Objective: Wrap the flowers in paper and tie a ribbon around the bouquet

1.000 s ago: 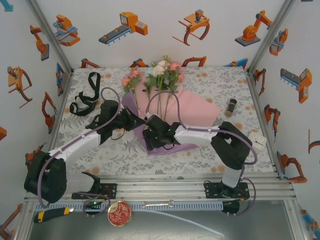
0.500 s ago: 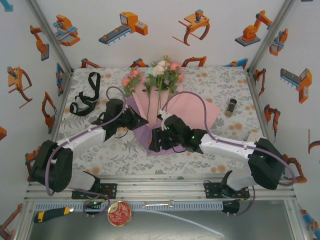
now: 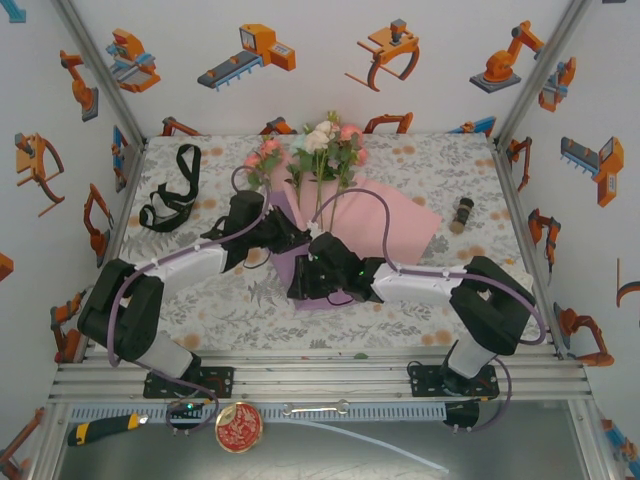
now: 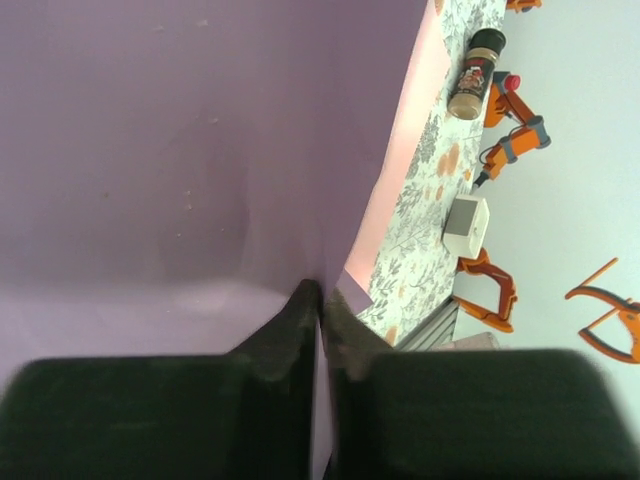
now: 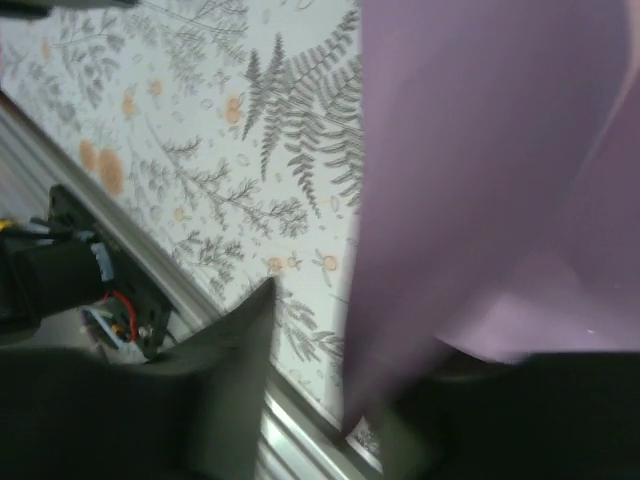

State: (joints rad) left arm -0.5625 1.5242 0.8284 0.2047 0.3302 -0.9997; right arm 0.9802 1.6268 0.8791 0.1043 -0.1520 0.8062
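One lilac-and-pink paper (image 3: 390, 225) is spread mid-bench (image 3: 430, 165), with the flowers (image 3: 325, 145) laid on it, heads toward the far wall. The left claw (image 4: 320, 300) is narrowed to a slit on a lilac fold. The right claw (image 5: 340, 385) is held apart around the paper's near edge. The ribbon (image 3: 170, 195) is seen looped at the bench's far left.

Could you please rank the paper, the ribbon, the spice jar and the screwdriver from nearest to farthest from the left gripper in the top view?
From the left gripper:
1. paper, right at it, mid-table.
2. ribbon, far-left part of the table.
3. spice jar, far right side.
4. screwdriver, beyond the table's near-left edge.
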